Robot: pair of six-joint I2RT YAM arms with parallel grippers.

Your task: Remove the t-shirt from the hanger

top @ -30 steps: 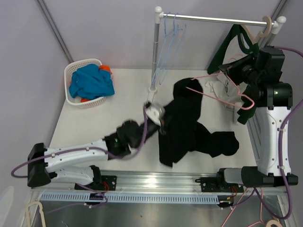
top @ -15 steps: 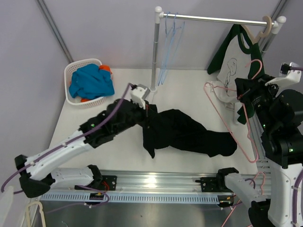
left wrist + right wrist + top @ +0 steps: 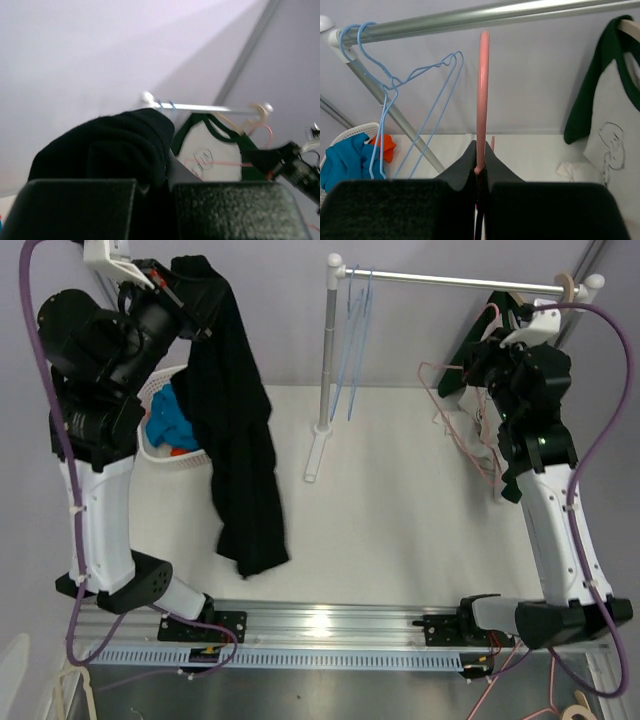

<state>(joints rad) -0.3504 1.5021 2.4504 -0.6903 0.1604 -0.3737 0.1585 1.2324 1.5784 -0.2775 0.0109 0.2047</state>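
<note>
Black t-shirt [image 3: 240, 440], left of frame; pink hanger [image 3: 482, 95]; blue hangers [image 3: 410, 85]; white basket [image 3: 170, 458], blue cloth [image 3: 165, 425] inside; green-and-white shirt [image 3: 620, 125], upper right.

You had one black t-shirt [image 3: 240, 460], one pink hanger [image 3: 482, 100], and two blue wire hangers [image 3: 352, 340] on the single rail [image 3: 450, 279]. One wooden hanger [image 3: 567, 285] was there too, carrying one green-and-white shirt [image 3: 615, 130]. You also had one white basket [image 3: 172, 459], with one teal garment [image 3: 170, 420] and one orange item [image 3: 382, 144] in it.

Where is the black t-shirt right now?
Top view, left side: the black t-shirt hangs from the left tool, draping next to the white basket.
</note>
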